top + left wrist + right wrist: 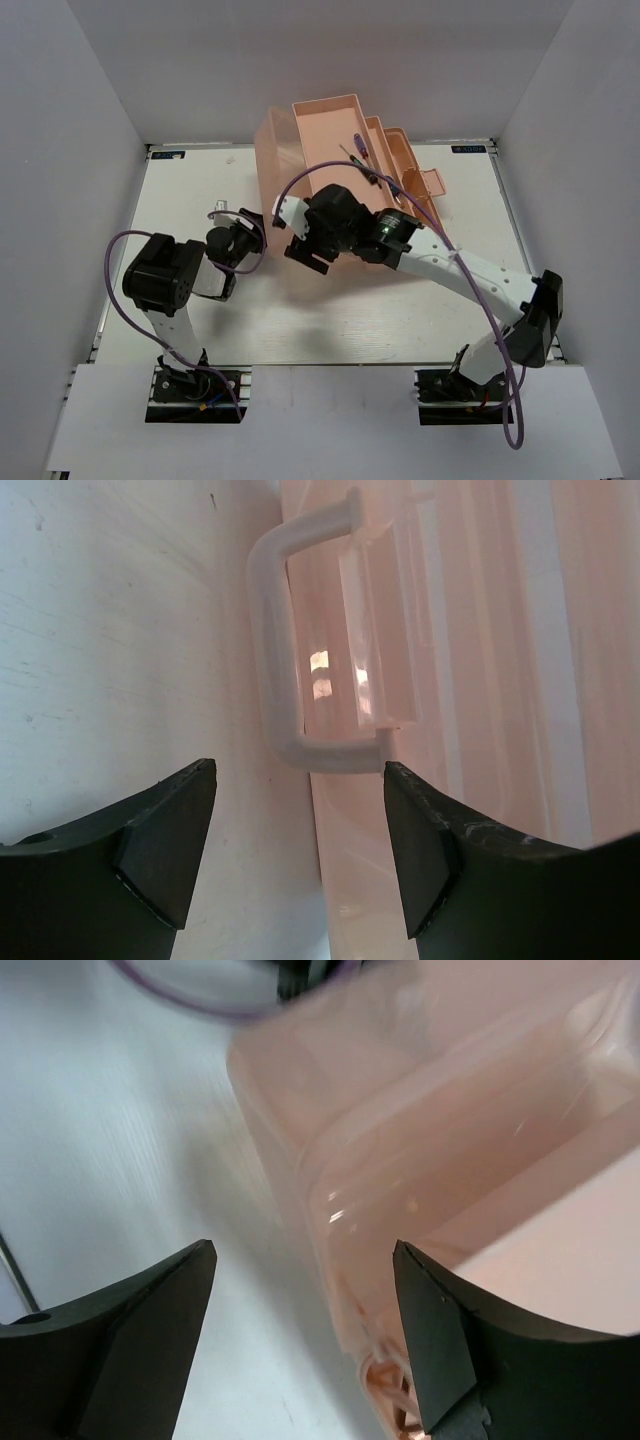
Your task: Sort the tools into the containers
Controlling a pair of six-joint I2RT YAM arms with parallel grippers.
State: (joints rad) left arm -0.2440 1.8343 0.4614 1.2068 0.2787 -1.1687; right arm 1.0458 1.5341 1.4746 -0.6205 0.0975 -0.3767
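While the toolbox (285,165) stands open on the counter (330,335), the left jaws gape, released, just off its left side, with its pale handle (272,650) straight ahead of them and untouched. The right jaws, likewise spread and holding nothing (that view is blurred), hang at the toolbox's near corner. A purple screwdriver (358,143) lies among the trays (398,152) on the toolbox's far side, well apart from both.

The top camera looks down from high behind the arms (460,272) at the whole table (300,320) and box (275,150). The left wrist camera is very near the handle (268,630), the right one very near a box corner (290,1150). All share the box.
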